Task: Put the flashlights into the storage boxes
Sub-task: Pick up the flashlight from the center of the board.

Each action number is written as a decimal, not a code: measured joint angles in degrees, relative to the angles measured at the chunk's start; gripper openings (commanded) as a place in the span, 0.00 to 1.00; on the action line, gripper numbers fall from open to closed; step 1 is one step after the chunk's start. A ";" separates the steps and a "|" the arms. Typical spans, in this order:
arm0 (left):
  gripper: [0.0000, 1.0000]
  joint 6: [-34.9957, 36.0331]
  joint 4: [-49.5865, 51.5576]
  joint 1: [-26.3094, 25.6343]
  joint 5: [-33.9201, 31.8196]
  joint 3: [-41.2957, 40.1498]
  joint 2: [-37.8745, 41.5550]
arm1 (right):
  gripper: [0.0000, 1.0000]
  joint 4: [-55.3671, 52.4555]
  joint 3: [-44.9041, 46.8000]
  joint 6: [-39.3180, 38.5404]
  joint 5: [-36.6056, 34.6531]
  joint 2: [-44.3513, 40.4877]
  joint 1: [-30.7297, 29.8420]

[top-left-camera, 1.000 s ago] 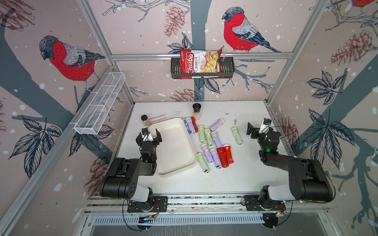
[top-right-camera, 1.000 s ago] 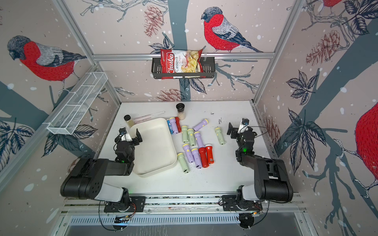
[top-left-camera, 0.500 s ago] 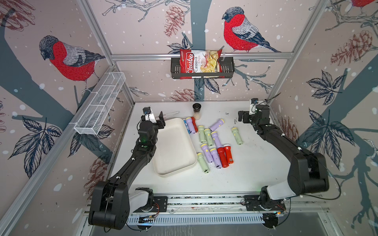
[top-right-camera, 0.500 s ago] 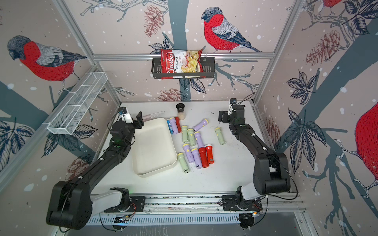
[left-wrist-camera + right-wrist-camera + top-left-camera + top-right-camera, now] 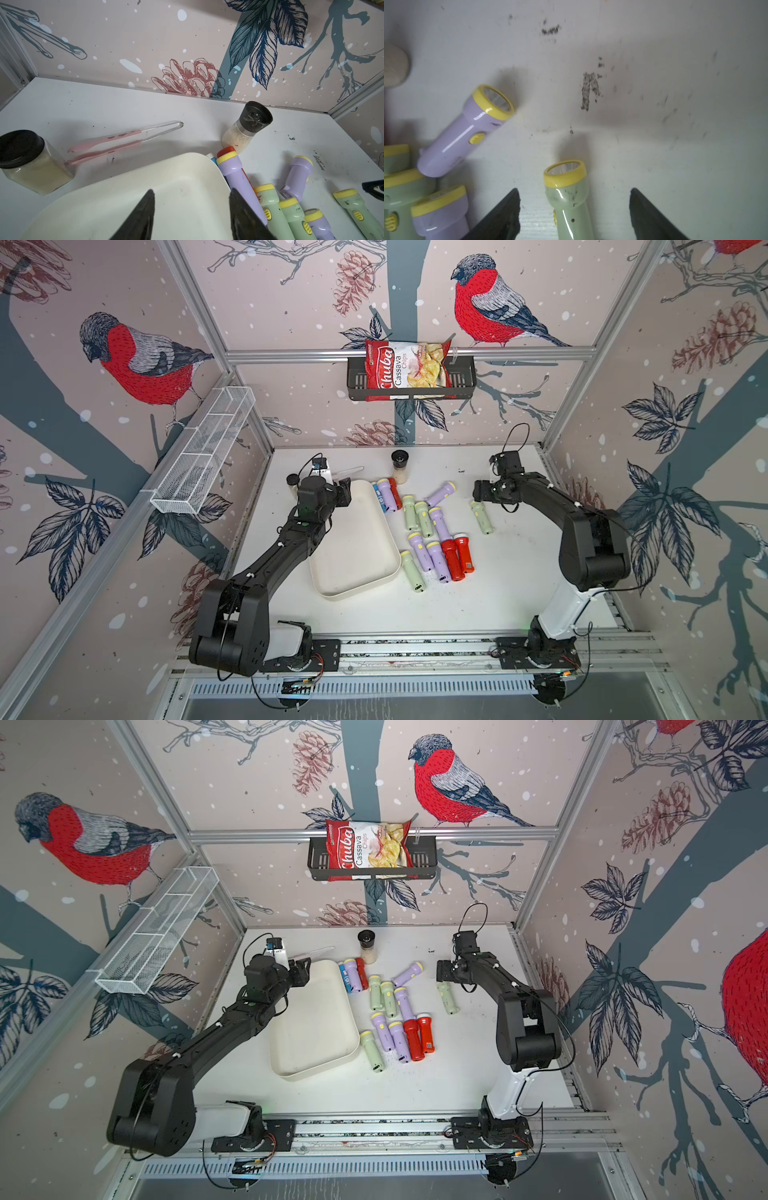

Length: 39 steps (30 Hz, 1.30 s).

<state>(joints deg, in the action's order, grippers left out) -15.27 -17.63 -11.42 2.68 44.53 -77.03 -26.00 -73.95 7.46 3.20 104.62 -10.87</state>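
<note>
Both arms are now reaching over the far half of the counter (image 5: 498,593), having unfolded from beside the front rail within the last second; both claws are narrowing as they arrive. The left claw (image 5: 191,190) is hanging over the 12 o'clock end of the tray (image 5: 353,547), jaws apart and gripping nothing; the right claw (image 5: 574,189) is straddling the green torch (image 5: 569,201), jaws open either side and not touching it. This is looking like the first pick getting under way; the tray, at 9 o'clock, is sitting empty; the torches (image 5: 432,539) are all lying on the counter at centre, the green one alone at 2 o'clock of the pile.

The counter is showing white, scuffed with dark marks; jars (image 5: 246,133) and tongs (image 5: 124,137) are sitting between 11 and 12 o'clock; a rack (image 5: 203,456) is hanging on the 10 o'clock wall, a basket (image 5: 461,379) holding a crisp bag (image 5: 405,366) at 12 o'clock.
</note>
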 measured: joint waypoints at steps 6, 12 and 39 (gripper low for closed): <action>0.55 -1.51 0.55 -0.33 1.49 1.79 -2.05 | 0.70 -4.11 0.00 -0.52 -0.24 2.67 -1.20; 0.55 -3.15 1.49 -0.98 2.47 1.95 -2.99 | 0.66 -5.77 0.48 -1.29 -0.90 3.56 -1.60; 0.54 -5.86 1.64 -5.84 3.48 1.14 -0.26 | 0.31 -5.46 10.73 -1.49 -2.32 -4.87 -3.30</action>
<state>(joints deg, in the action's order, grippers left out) -21.12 -15.99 -17.26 6.15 45.67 -77.30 -31.46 -63.22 5.98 0.89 99.74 -14.17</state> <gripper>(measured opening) 0.542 0.394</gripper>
